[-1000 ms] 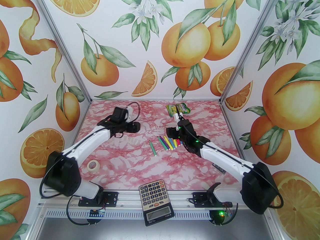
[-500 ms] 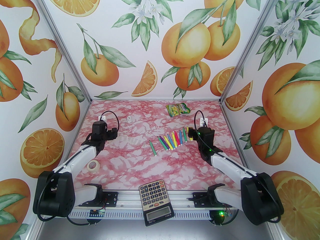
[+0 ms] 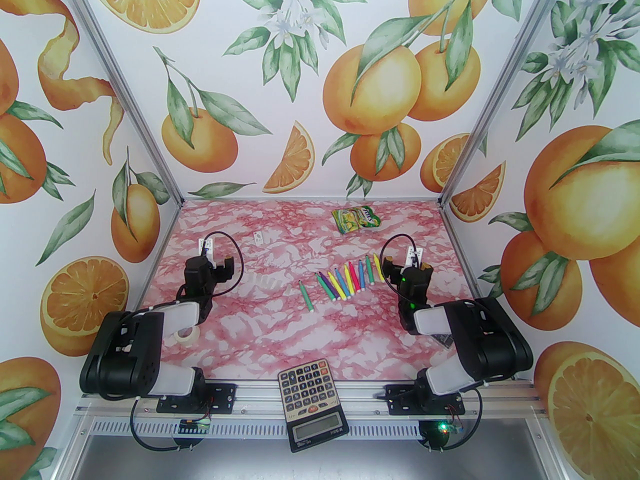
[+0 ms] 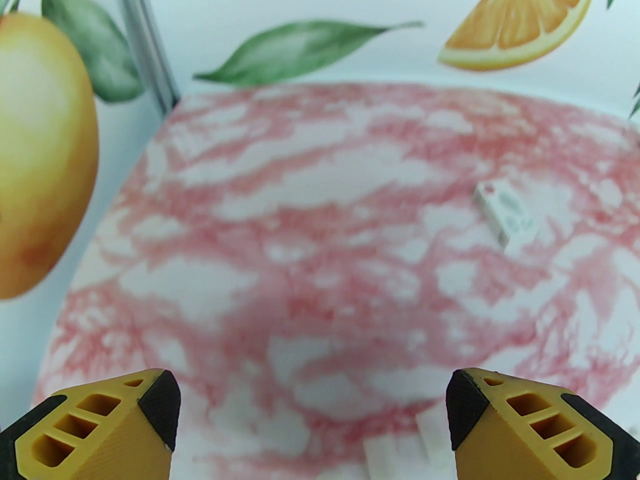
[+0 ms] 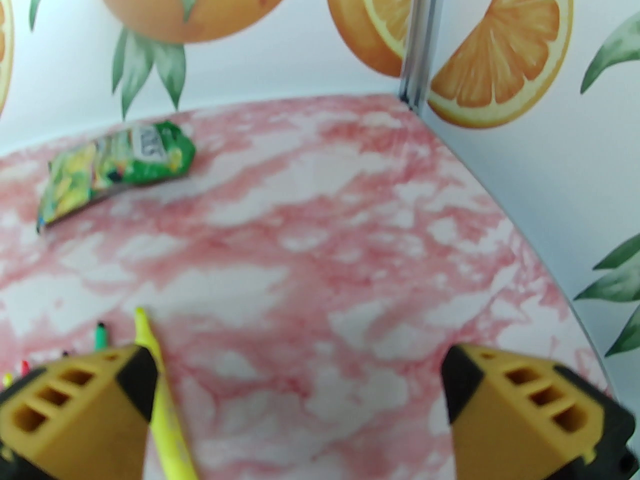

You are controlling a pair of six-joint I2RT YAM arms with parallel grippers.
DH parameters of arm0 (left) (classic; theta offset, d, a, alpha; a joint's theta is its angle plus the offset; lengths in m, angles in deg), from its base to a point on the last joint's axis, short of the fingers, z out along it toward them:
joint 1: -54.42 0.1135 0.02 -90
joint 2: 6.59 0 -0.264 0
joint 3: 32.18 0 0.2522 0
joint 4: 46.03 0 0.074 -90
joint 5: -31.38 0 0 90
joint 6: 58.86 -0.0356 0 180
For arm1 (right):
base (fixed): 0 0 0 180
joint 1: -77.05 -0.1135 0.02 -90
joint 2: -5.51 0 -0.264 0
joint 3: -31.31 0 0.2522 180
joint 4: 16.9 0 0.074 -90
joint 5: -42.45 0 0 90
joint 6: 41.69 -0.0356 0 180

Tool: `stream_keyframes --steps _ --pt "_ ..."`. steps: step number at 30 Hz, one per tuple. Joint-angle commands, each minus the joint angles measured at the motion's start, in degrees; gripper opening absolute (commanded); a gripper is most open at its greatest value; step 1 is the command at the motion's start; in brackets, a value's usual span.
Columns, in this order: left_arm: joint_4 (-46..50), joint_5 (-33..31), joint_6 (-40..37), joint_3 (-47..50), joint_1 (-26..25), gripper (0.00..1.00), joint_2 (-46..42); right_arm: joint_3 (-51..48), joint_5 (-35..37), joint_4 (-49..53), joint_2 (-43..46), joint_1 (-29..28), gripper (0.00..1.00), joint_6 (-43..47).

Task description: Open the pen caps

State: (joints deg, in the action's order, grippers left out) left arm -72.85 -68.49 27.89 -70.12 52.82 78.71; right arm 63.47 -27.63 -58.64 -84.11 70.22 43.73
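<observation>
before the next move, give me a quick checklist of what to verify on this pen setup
1. left gripper open, nothing between its fingers: ok
2. right gripper open, nothing between its fingers: ok
3. row of pens lying flat on the table between the two arms: ok
4. yellow pen free of the right gripper: cannot tell, it runs right beside one finger
5. pen caps on or off: cannot tell, too small
6. lone green pen and calculator lying apart from the row: ok
</observation>
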Motion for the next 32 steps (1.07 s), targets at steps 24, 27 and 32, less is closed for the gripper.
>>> stream_keyframes --steps 24,27,32 --pt "-14.79 2.93 -2.73 0.30 -0.42 1.00 8.84 2.53 -5.09 0.57 0.40 0.34 1.00 0.80" --pt "-14.79 2.93 -2.73 0.25 -0.46 1.00 8.86 2.89 -6.11 1.52 0.50 0.55 1.00 0.65" --pt "-14.89 2.93 -2.73 0.35 -0.42 1.00 8.76 2.64 -6.21 0.92 0.41 0.59 1.00 0.94"
